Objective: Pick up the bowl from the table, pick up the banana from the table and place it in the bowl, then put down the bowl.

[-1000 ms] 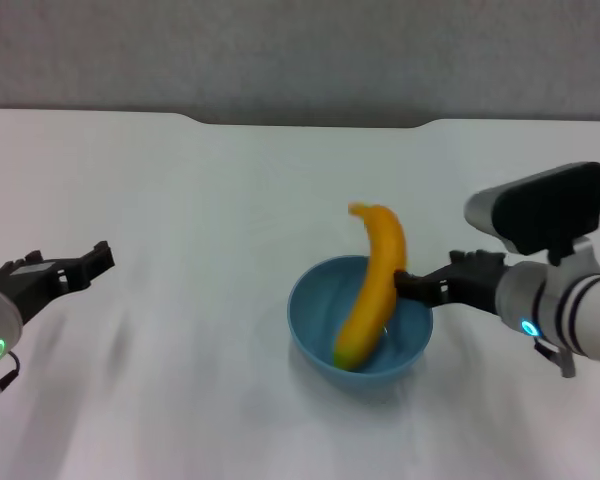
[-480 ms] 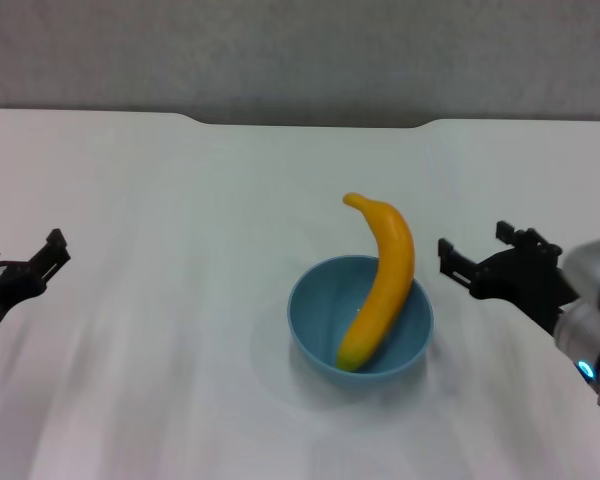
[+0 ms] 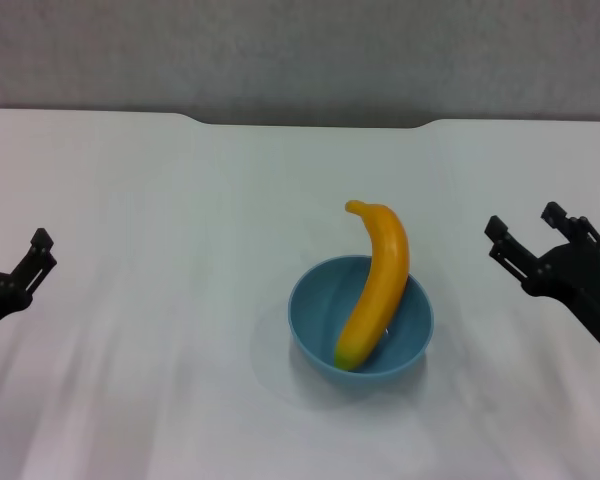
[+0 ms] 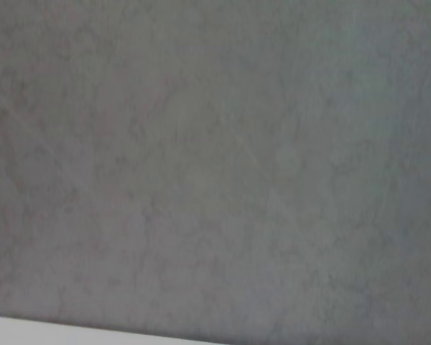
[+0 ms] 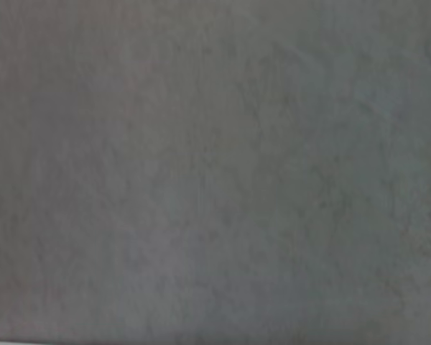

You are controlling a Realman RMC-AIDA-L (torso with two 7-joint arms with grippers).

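Note:
The light-blue bowl stands on the white table, a little right of centre. The orange-yellow banana lies in it, its lower end on the bowl's floor and its upper part leaning over the far right rim. My right gripper is open and empty, well to the right of the bowl and apart from it. At the left edge of the head view my left gripper is open and empty, far from the bowl. Neither wrist view shows the bowl, the banana or any fingers.
A grey wall runs behind the table, and both wrist views show mostly this wall, with a sliver of the table at the bottom. The table's far edge has a shallow notch.
My right gripper has let go of the bowl's right rim and drawn back to the right, open. My left gripper has pulled back to the left. The banana has settled slightly in the bowl.

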